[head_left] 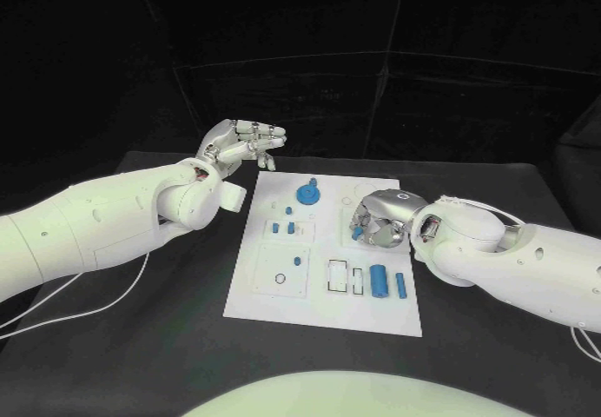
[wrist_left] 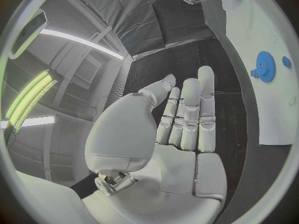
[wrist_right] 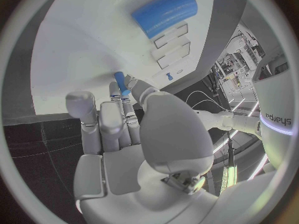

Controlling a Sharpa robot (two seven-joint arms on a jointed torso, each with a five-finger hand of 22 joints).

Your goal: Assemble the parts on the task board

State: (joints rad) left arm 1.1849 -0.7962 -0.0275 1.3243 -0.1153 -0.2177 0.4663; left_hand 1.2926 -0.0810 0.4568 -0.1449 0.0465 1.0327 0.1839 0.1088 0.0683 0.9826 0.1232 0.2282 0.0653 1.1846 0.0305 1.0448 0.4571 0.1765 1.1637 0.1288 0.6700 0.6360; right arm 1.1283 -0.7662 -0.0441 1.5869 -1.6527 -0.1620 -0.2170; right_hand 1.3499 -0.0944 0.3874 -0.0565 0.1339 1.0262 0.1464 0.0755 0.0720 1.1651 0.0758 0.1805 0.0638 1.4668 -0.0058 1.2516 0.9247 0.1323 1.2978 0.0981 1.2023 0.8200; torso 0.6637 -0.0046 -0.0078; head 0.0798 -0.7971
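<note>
The white task board point(head_left: 320, 304) lies mid-table. My right hand point(head_left: 379, 219) hovers over its right upper part and pinches a small blue peg point(wrist_right: 120, 81) between thumb and fingertip, close above the board. My left hand point(head_left: 244, 142) is raised off the board's far left corner, its fingers point(wrist_left: 190, 109) straight and together with nothing in them. A blue gear point(head_left: 308, 192) stands near the board's far edge. Small blue pegs point(head_left: 291, 228) sit on the left half. Two blue cylinders point(head_left: 379, 282) lie at the near right, beside rectangular slots point(head_left: 338, 274).
The black table point(head_left: 150, 347) surrounds the board on all sides. White cables point(head_left: 75, 304) trail across it below my left arm. In the right wrist view, a large blue cylinder point(wrist_right: 165, 12) lies next to the slots point(wrist_right: 173, 45).
</note>
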